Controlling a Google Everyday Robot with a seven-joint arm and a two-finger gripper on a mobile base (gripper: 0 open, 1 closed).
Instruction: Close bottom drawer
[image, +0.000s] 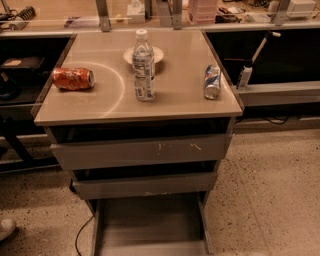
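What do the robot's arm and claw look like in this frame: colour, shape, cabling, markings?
Nothing to describe: neither the arm nor the claw is in view here. The frame shows the cabinet with its bottom drawer pulled open.
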